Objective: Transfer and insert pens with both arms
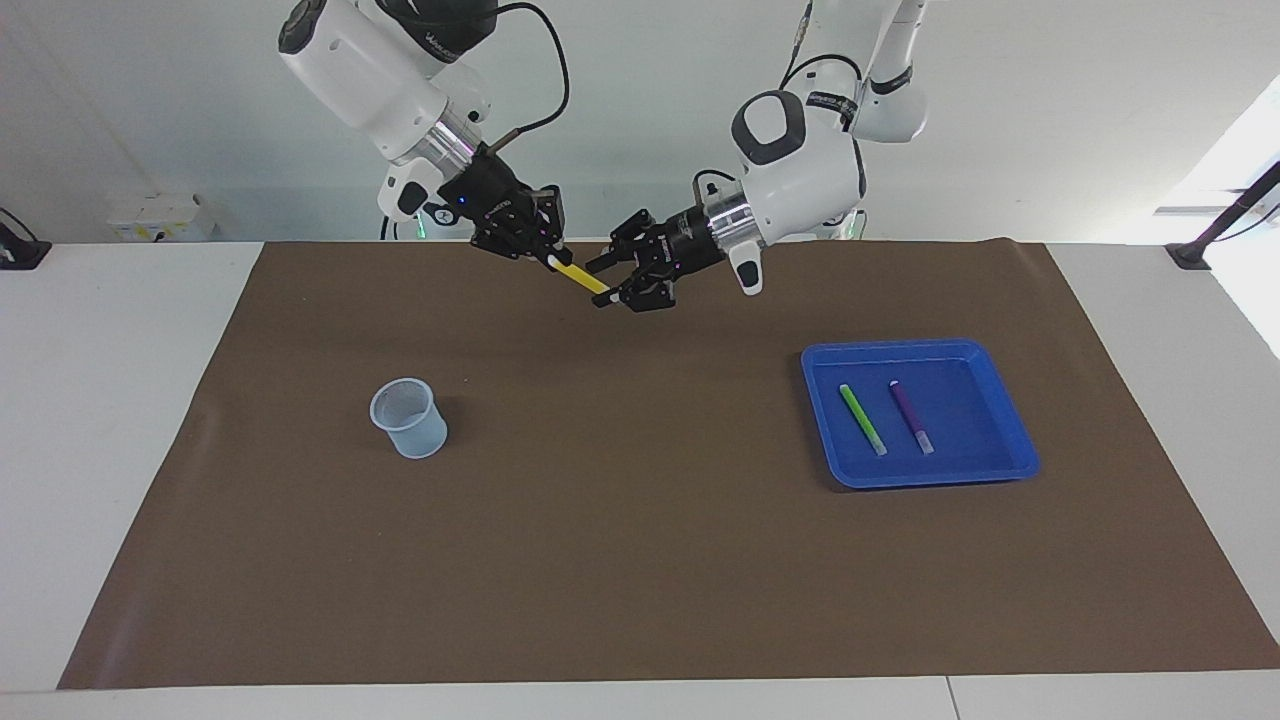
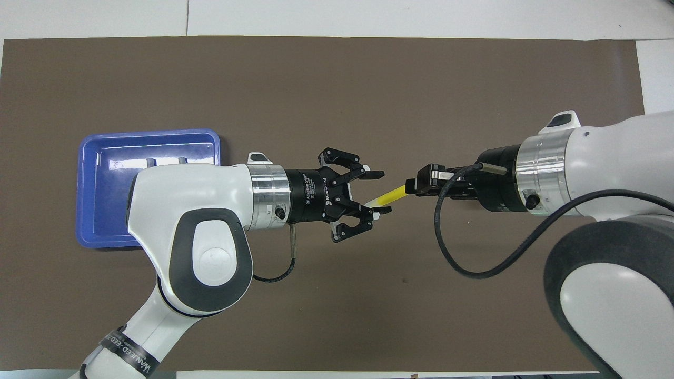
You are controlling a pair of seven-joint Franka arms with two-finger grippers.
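From the facing view I see my right gripper (image 1: 549, 257) clamped on the upper end of the yellow pen (image 1: 578, 277), whose pale cap end slants down between the spread jaws of my left gripper (image 1: 612, 280), both raised over the brown mat (image 1: 640, 560); the green pen (image 1: 861, 419) and purple pen (image 1: 911, 416) lie side by side in the blue tray (image 1: 1010, 468), and a clear cup (image 1: 408, 418) stands toward the right arm's end. From overhead, the left gripper (image 2: 380, 192) stands open around the pen's cap tip without pinching it, while the right gripper (image 2: 412, 187) grips the yellow pen (image 2: 388, 196).
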